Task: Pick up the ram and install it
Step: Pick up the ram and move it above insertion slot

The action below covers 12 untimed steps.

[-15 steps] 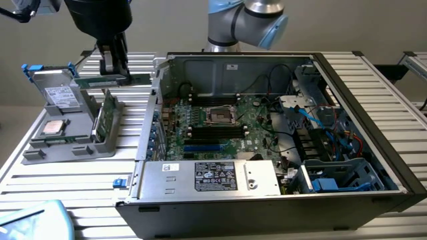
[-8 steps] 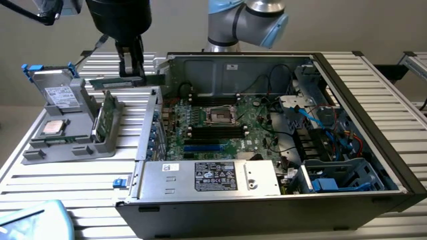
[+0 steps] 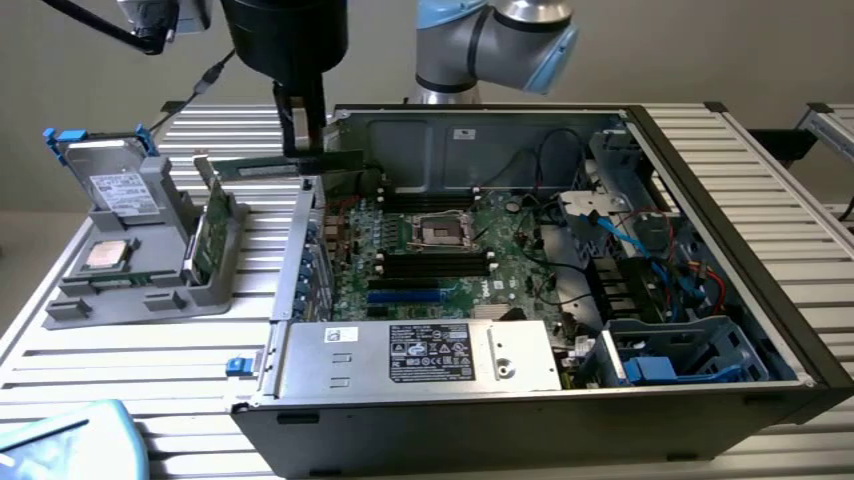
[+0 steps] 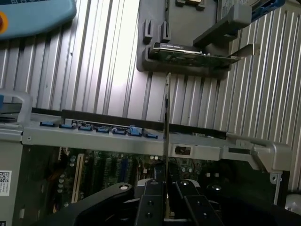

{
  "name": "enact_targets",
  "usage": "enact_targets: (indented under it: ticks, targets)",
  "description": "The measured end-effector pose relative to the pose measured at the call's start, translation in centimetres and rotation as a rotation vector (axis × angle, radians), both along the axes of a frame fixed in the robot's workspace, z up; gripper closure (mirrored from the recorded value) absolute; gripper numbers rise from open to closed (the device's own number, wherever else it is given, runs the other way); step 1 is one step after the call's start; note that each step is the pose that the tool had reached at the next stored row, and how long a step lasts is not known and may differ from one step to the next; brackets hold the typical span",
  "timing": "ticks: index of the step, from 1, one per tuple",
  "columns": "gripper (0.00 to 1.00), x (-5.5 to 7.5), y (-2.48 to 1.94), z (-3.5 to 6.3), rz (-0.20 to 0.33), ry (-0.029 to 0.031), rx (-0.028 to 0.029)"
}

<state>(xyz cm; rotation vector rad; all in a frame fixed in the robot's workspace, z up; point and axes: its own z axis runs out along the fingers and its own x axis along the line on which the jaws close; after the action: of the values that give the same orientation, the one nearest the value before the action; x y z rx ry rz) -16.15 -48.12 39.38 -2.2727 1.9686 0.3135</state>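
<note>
One gray holder (image 3: 120,300) sits at the exterior view's left on the ribbed table (image 3: 147,350). It carries a boxy silver drive (image 3: 118,185) standing upright, a square processor chip (image 3: 107,256) lying flat, and a green card (image 3: 200,235) on edge in a slot. The stand probably keeps each part separate and raised so that fingers can reach it.

Just right of the holder, the gripper (image 3: 304,150) hangs from above, clenched on the ram (image 3: 267,166). The stick is in the air, lengthwise and level, over the left wall of the open computer case (image 3: 787,330), between holder and board.

In the wrist view the ram (image 4: 168,113) shows edge-on as a thin line running out from the gripper (image 4: 167,188), a finger pressed to each flat face. Pinching the faces likely leaves the contact edge free.

Farther right lies the motherboard (image 3: 461,290) with its black memory slots (image 3: 434,265). The stick's length seems to run the same way as they do. It is not yet seated.
</note>
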Motion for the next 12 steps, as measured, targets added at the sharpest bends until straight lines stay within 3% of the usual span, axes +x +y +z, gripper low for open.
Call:
enact_targets:
  ticks: [12]
  targets:
    - [0.85,4.8,-0.94,0.16,0.000,0.0005,0.0188]
